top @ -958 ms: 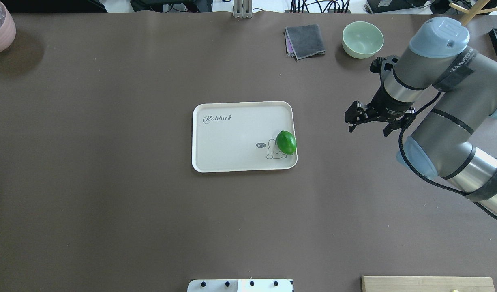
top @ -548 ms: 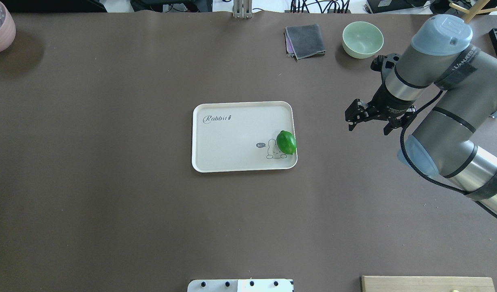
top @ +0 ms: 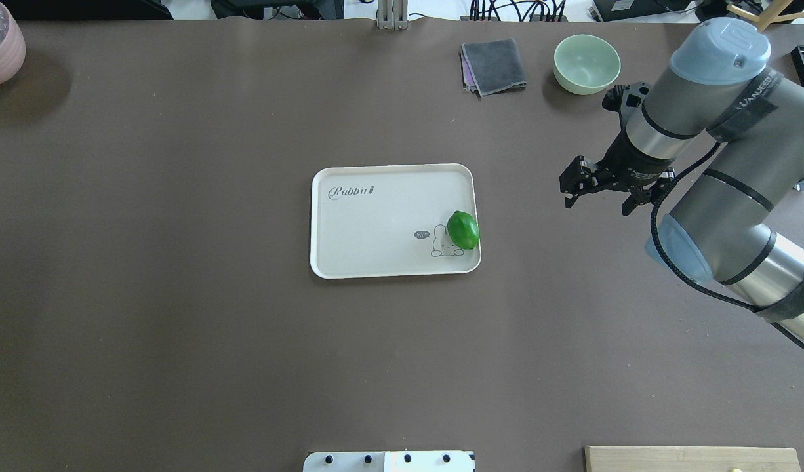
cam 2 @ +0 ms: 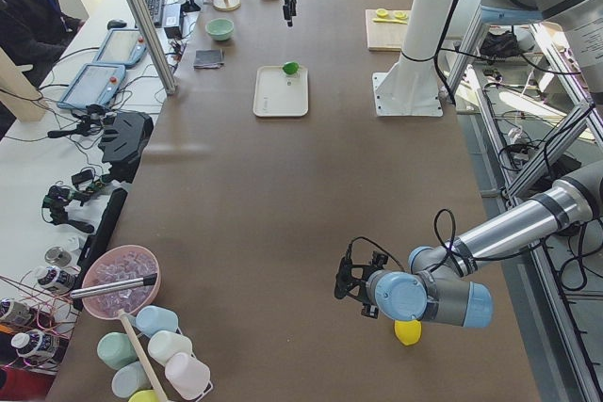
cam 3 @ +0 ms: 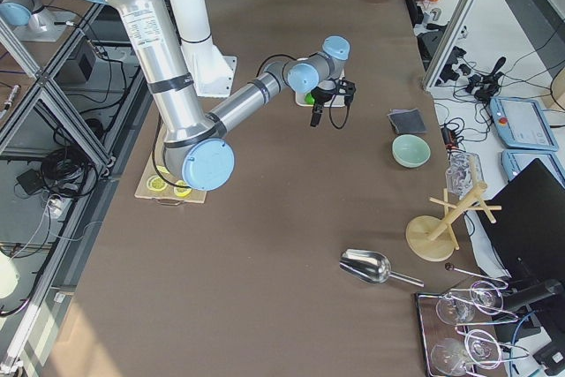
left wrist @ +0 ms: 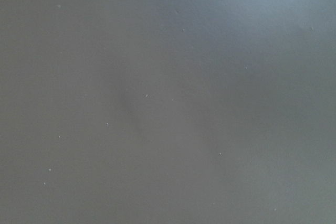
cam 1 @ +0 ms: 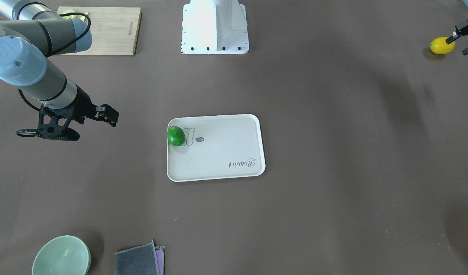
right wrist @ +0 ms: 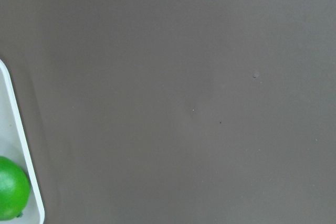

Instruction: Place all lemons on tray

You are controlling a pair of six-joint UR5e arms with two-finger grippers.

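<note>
- Brown table [top: 179, 328] filled every view, with the tray [top: 376, 262] lying flat at its middle.
- 1 green lemon [top: 463, 229] sat inside the tray, against the tray's right rim, near the corner on the robot's side.
- 1 yellow lemon [cam 1: 441, 45] lay on bare tabletop at the table's left end, toward the robot-side edge, well apart from the tray.
- Right gripper [top: 595, 206] hung over bare table between the tray and the table's right end, jaws apart and holding nothing.
- Left gripper [cam 1: 459, 45] sat just beside the yellow lemon at the frame's edge; its 2 fingers looked spread, and the fruit did not appear to be between them.
- Off to the far edge stood a green bowl [top: 586, 63] and a grey cloth [top: 494, 65]; a cutting board [cam 1: 104, 30] lay by the robot-side edge.
- Judged from this, the task was about half done: 1 of 2 lemons placed, with the yellow one yet to be grasped, carried across and set down.
</note>
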